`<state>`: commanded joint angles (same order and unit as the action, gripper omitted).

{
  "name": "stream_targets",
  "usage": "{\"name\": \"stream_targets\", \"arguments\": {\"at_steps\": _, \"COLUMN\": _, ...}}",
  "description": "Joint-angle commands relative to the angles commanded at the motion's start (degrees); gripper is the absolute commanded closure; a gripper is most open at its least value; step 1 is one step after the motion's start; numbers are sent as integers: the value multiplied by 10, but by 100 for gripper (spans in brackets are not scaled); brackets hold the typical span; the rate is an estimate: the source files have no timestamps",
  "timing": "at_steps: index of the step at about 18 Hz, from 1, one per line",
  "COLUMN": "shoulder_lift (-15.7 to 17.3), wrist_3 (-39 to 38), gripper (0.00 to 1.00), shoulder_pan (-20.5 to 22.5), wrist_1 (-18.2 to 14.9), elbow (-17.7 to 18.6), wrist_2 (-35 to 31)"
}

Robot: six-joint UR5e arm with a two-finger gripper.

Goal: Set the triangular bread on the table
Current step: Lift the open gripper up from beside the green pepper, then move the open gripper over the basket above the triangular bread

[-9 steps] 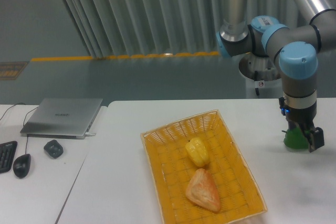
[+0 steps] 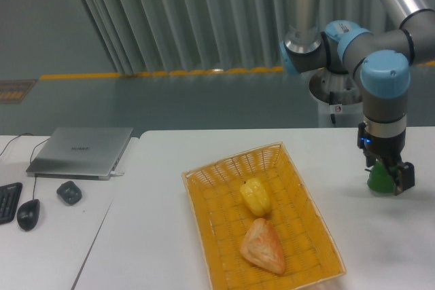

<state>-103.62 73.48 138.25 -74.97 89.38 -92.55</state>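
Note:
The triangular bread (image 2: 262,246), a golden-orange rounded triangle with a paler centre, lies in the near part of the yellow woven basket (image 2: 212,198). A glossy yellow pepper (image 2: 255,196) lies just behind it. The basket stands on the white table (image 2: 163,202). My gripper (image 2: 386,176) is far to the right of the basket, well above the table. Its fingers partly hide a small green object (image 2: 379,181) that rests on the table, and they look open.
A separate white desk at the left holds a grey laptop (image 2: 81,151), a small dark object (image 2: 68,192), a black mouse (image 2: 28,214) and a keyboard edge (image 2: 7,202). The arm's base column (image 2: 333,93) stands behind the table at the right.
My gripper has barely moved, and the green object has stayed on the table. The bread, pepper and basket have not moved.

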Motion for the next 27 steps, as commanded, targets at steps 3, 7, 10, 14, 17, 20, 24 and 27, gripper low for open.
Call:
{"name": "stream_targets", "arguments": {"at_steps": 3, "shoulder_lift": 8, "wrist_3": -15, "gripper": 0, "shoulder_pan": -16, "wrist_1": -1, "elbow": 1, "wrist_2": 0}}
{"name": "stream_targets", "arguments": {"at_steps": 7, "shoulder_lift": 14, "wrist_3": -118, "gripper": 0, "shoulder_pan": -40, "wrist_1": 0, "elbow": -4, "wrist_2": 7}}
{"name": "stream_targets", "arguments": {"at_steps": 10, "shoulder_lift": 10, "wrist_3": -200, "gripper": 0, "shoulder_pan": -77, "wrist_1": 32, "elbow": -5, "wrist_2": 7}}
{"name": "stream_targets", "arguments": {"at_steps": 14, "shoulder_lift": -4, "wrist_3": -343, "gripper": 0, "shoulder_pan": -135, "wrist_1": 70, "elbow": -5, "wrist_2": 4}}
{"name": "stream_targets", "arguments": {"at_steps": 17, "shoulder_lift": -5, "wrist_3": -409, "gripper": 0, "shoulder_pan": -157, "wrist_1": 79, "elbow": -5, "wrist_2": 7}}
{"name": "stream_targets", "arguments": {"at_steps": 20, "shoulder_lift": -12, "wrist_3": -484, "gripper": 0, "shoulder_pan": -174, "wrist_1": 96, "elbow": -6, "wrist_2": 5}}
{"name": "stream_targets", "arguments": {"at_steps": 24, "shoulder_lift": -32, "wrist_3": -583, "gripper": 0, "shoulder_pan": -197, "wrist_1": 131, "elbow": -7, "wrist_2": 1}}
{"name": "stream_targets", "arguments": {"at_steps": 27, "shoulder_lift": -46, "wrist_3": -585, "gripper": 0, "shoulder_pan": -214, "wrist_1": 151, "elbow": -11, "wrist_2": 1}}
